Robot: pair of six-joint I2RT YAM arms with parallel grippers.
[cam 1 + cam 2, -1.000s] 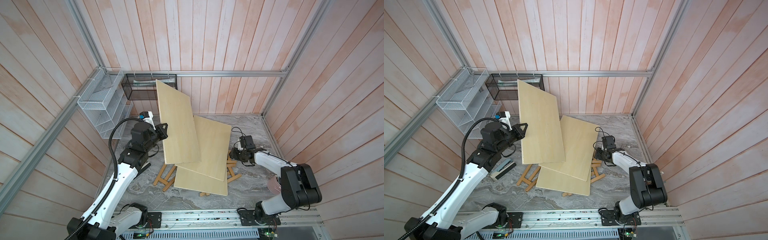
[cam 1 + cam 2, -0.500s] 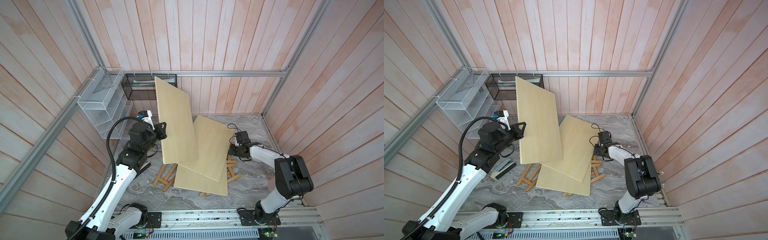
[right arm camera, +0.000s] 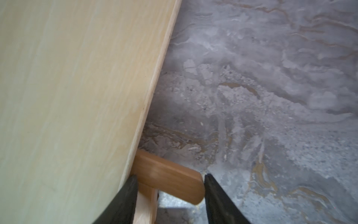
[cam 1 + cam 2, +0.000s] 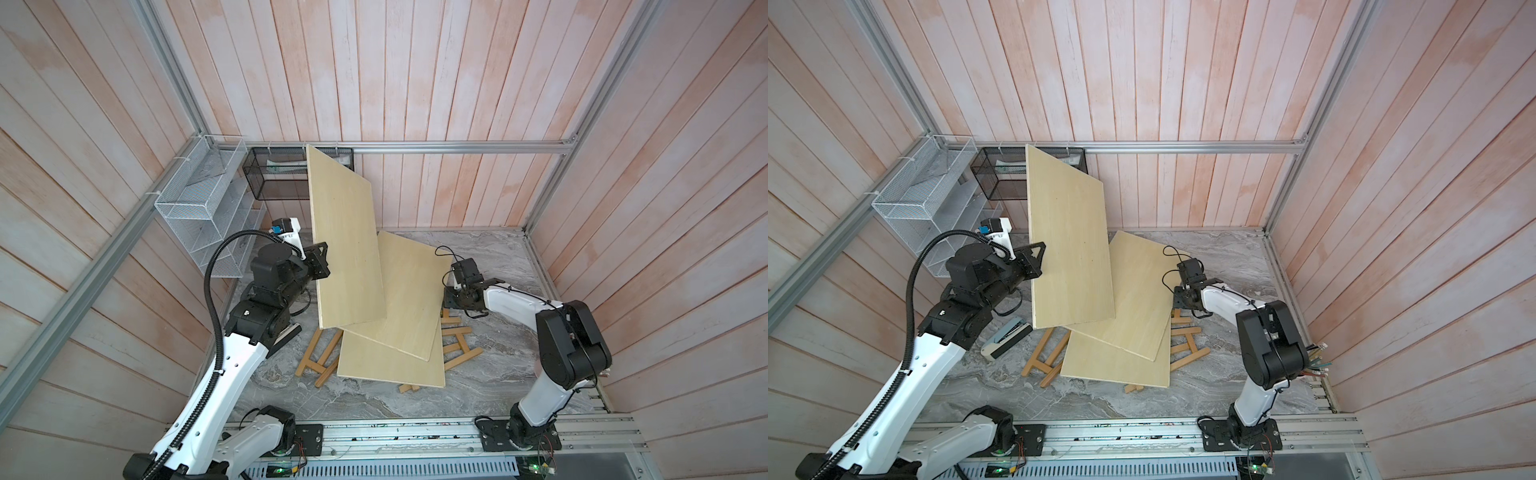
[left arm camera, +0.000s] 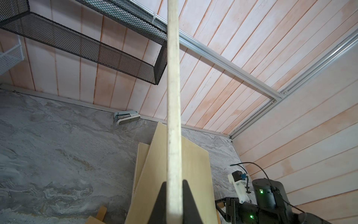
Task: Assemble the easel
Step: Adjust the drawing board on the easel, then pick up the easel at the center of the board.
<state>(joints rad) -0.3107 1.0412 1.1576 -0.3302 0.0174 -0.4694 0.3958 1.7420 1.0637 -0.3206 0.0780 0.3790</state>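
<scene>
Left wrist view: we see our left gripper (image 5: 174,195) clamped on the raised board (image 5: 173,97), its edge between the fingers. In the right wrist view, an easel bar (image 3: 170,172) lies between the parted fingers of our right gripper (image 3: 170,179); whether they press it, we cannot tell. We judge assembly barely begun: the easel lies flat beneath the lower boards (image 4: 390,357).

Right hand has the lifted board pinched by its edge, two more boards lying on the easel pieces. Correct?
Wrong hand. The left hand has the lifted board pinched by its edge, as the left wrist view shows. The right hand is down at the easel pieces. The other two boards do lie on those pieces.
</scene>
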